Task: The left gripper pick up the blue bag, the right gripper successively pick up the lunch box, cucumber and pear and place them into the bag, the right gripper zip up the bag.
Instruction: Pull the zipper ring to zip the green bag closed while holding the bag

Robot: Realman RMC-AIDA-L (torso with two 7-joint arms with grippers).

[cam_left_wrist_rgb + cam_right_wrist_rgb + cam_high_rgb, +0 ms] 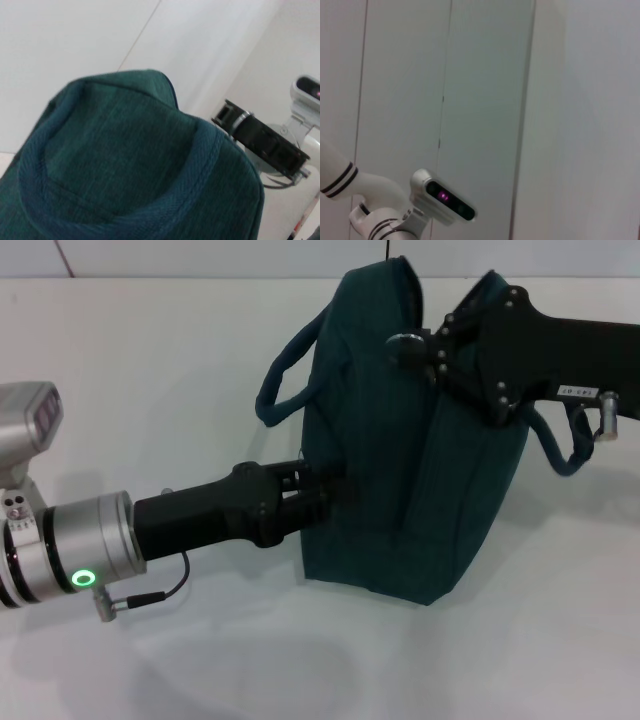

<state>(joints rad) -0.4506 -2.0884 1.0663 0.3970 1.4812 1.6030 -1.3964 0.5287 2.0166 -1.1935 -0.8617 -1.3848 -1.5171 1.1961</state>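
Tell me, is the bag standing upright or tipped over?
Upright. The bag stands on its base on the table, top edge up, with the left tool at its side and the right tool at its top.

You see blue bag (400,480): matt woven cloth, ribbed webbing handles; left gripper (335,490): matt black plastic, brushed-metal wrist.

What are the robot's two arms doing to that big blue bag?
The robot is working on the blue bag, which stands upright on the white table. Its left claw presses against the bag's side, seemingly holding it steady. Its right claw is up at the top of the bag, where the zipper would be. The bag looks open at the top. No lunch box, cucumber or pear is visible outside it.
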